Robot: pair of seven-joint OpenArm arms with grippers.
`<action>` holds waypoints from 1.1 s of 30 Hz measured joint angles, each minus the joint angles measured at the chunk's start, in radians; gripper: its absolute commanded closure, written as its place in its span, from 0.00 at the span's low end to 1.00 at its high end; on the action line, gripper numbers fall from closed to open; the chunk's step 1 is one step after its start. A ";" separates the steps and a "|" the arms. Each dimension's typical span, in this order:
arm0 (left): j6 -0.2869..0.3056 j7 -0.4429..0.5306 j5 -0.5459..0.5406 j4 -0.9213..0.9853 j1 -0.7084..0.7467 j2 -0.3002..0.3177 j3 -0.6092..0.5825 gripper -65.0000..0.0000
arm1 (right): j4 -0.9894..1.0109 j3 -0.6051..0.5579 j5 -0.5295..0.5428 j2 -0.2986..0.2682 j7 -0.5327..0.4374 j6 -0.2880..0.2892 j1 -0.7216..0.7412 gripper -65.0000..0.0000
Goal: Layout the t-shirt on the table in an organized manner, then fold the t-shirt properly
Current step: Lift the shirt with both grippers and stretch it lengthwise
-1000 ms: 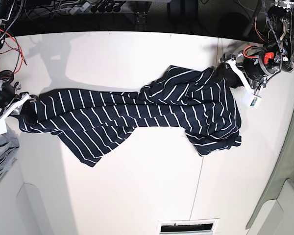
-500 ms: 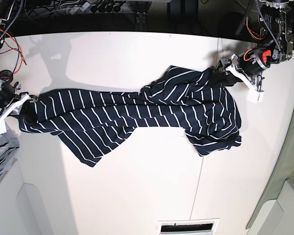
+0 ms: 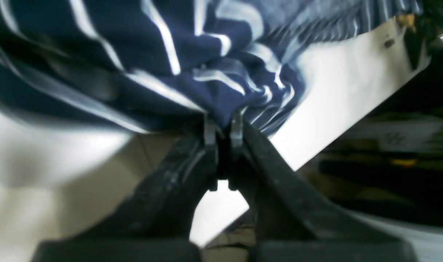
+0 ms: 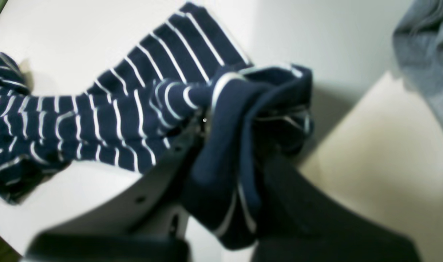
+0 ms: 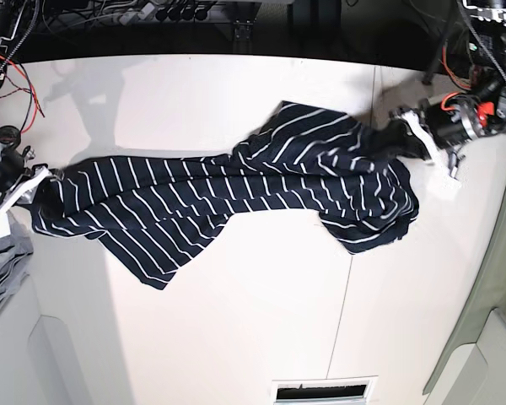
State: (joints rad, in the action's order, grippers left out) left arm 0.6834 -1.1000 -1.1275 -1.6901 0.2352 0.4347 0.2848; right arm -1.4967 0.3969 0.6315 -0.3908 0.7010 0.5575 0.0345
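Note:
The navy t-shirt (image 5: 236, 202) with thin white stripes lies stretched across the white table (image 5: 236, 321), bunched in folds through its middle. At the right end my left gripper (image 5: 407, 137) is shut on a pinch of the fabric. The left wrist view shows the left gripper (image 3: 221, 127) with its jaws together and the t-shirt (image 3: 206, 83) gathered into them. At the left end my right gripper (image 5: 40, 181) is shut on the other end. In the right wrist view, the t-shirt (image 4: 134, 109) wraps over the right gripper (image 4: 214, 123) and hides its fingertips.
A plain grey cloth (image 5: 2, 270) lies off the table's left edge, beside the right arm, and the grey cloth (image 4: 425, 54) also shows in the right wrist view. Cables and dark gear line the back edge. A thin seam (image 5: 341, 312) crosses the table, and a vent slot (image 5: 325, 391) sits at the front.
My left gripper has shut on the shirt's right end and begun to lift it, and the right side is still bunched in folds. The right gripper has kept its hold and hardly moved.

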 measured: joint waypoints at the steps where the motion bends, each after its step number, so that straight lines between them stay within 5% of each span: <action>1: 0.000 -0.030 -0.028 -0.059 -0.001 0.033 0.011 1.00 | 0.000 0.000 0.002 -0.006 0.000 0.000 0.010 1.00; 7: 0.005 -0.050 -0.076 -0.267 -0.011 0.199 0.119 1.00 | 0.000 0.000 -0.005 -0.027 0.010 -0.002 0.049 1.00; 14: 0.006 -0.047 -0.078 -0.260 -0.081 0.264 0.182 1.00 | 0.000 0.000 -0.002 -0.027 0.019 -0.003 0.082 1.00; 21: 0.013 -0.304 -0.338 -0.261 0.069 0.263 0.181 1.00 | 0.000 0.000 -0.004 -0.026 0.156 -0.003 0.079 1.00; 33: 0.013 -0.274 -0.339 -0.507 0.196 0.227 0.272 1.00 | 0.000 0.007 -0.049 -0.057 0.104 -0.003 0.033 1.00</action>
State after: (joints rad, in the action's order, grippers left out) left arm 0.6968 -1.3739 -1.4662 -2.1975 0.4316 0.6617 0.5571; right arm -1.4963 0.4042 0.5823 -0.4480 0.8047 0.5545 0.0673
